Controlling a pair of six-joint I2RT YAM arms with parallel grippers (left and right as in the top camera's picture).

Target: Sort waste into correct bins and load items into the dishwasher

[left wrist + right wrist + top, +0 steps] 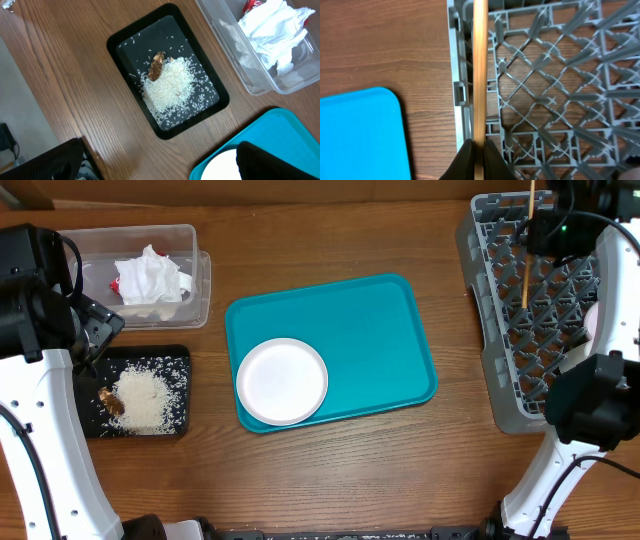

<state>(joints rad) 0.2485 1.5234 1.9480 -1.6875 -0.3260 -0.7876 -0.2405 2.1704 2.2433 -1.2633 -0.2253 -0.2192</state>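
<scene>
Overhead first: your right claw (545,235) hangs above the grey dish rack (520,370), pinched shut on a wooden chopstick (527,270). The stick runs long and thin past the claw's tips, lengthwise over the lattice. It is gripped near its middle, I judge, so that the free length can be lowered among the pegs. Well off to that claw's side, the teal tray (380,330) carries the flat round plate (281,380), not yet loaded. Your left claw (97,330) hovers at a corner of the black tray (178,358), spread wide with nothing in it.

Left wrist now: directly below the spread claw lies that shallow tray, glossy with rounded corners. On it is a heap of loose rice (170,87) with one brown scrap (156,66) touching the heap's edge. Further out from the claw, the clear tub (260,85) holds soft crumpled tissues (270,30) and a sliver of red wrapper (252,5). So food waste is in one bin, paper and wrapper in the other.

Right wrist: two dark fingertips meet on the chopstick, smooth pale wood shooting straight ahead from the claw. It lies along the rack's outer wall, right at the edge of the lattice. The rack is hard grey plastic with a grid of open diamonds. You cannot tell whether a second stick hides behind the first.
</scene>
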